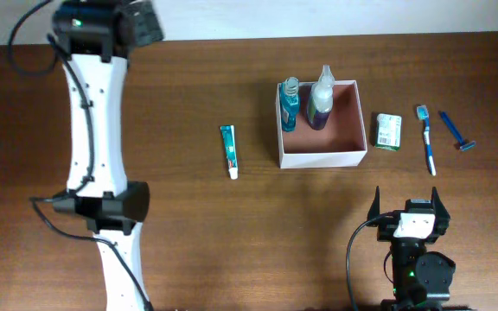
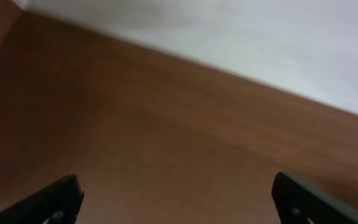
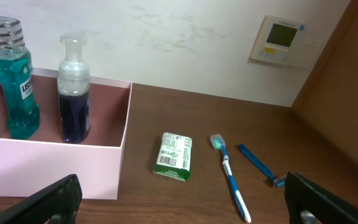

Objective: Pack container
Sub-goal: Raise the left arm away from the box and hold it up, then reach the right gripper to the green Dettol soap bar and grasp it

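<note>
One container [image 1: 322, 158], two bottles [image 1: 290, 105] [image 1: 321, 100], one tube [image 1: 229, 149], packet [image 1: 388, 131], toothbrush [image 1: 426, 140], razor [image 1: 455, 131]

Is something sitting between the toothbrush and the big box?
Yes. The small green-white packet lies between the toothbrush and the container, close beside the container's wall. Lifting the toothbrush over it would probably avoid it.

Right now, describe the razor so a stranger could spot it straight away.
Find the big white-walled container. Right of it lie a green-white packet, a toothbrush, then the razor, farthest out. It is the all-blue stick, with no white on its handle and no bristles.
</note>
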Motion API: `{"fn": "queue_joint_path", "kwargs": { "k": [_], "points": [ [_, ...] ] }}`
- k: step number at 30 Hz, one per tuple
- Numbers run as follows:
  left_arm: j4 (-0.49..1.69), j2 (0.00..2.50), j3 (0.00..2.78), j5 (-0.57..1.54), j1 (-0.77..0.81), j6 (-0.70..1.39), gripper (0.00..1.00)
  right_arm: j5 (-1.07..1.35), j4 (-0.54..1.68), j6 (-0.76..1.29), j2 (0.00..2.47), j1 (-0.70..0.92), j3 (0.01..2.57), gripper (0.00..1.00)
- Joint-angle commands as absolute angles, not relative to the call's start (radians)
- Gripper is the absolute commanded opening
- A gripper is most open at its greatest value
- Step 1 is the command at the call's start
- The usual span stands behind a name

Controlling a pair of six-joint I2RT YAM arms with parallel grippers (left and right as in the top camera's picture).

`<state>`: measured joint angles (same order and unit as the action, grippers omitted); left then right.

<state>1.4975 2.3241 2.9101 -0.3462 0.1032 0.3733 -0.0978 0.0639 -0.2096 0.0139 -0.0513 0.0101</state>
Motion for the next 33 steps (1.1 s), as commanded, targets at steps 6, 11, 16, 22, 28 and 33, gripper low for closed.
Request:
{"fn": "queue_joint_path", "kwargs": {
  "k": [6, 11, 16, 22, 28, 33],
  "points": [
    [1.520, 2.373, 2.788, -0.355, 0.028, 0.434, 0.99, -0.072, 0.075, -0.201, 0.006, -0.046, 0.006, 0.99],
    [1.511, 2.374, 2.722, -0.355, 0.030, 0.434, 0.99, 0.065, 0.025, -0.174, 0.006, -0.046, 0.006, 0.99],
    [1.512, 2.374, 2.715, -0.355, 0.030, 0.434, 0.99, 0.086, -0.095, 0.009, 0.006, -0.046, 0.006, 0.99],
    [1.512, 2.374, 2.715, -0.355, 0.030, 0.433, 1.00, -0.023, -0.251, -0.051, 0.031, -0.046, 0.125, 0.99],
    [1.512, 2.374, 2.715, -0.356, 0.030, 0.433, 1.00, -0.019, -0.127, -0.200, 0.223, -0.046, 0.428, 0.99],
    [1.512, 2.374, 2.715, -0.356, 0.030, 0.433, 1.00, 0.034, 0.492, -0.213, 0.505, -0.046, 0.796, 0.99]
  ]
}}
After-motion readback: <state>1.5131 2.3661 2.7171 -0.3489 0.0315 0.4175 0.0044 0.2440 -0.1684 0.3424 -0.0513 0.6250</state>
